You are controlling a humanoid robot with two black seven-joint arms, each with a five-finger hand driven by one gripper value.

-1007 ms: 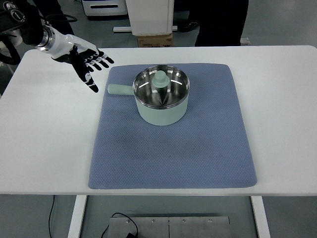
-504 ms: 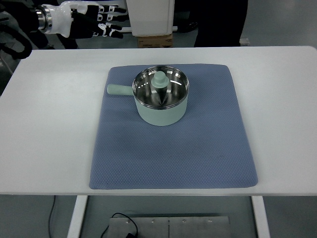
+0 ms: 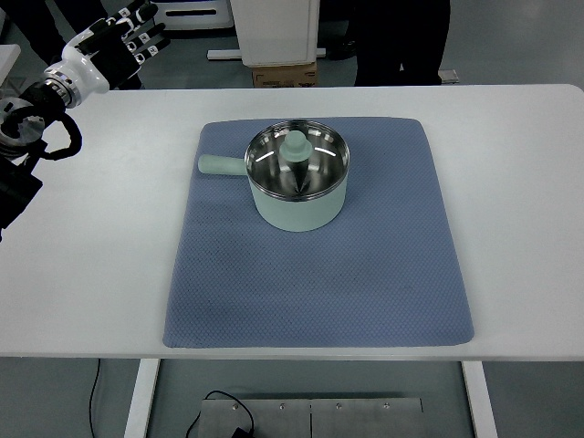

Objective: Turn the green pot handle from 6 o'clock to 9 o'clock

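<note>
Left hand hovered empty, fingers loosely extended, at the surface's 10 o'clock corner, well apart from the green pot near the mat's far edge, handle at 9 o'clock; any careless return sweep could knock it off position.
</note>
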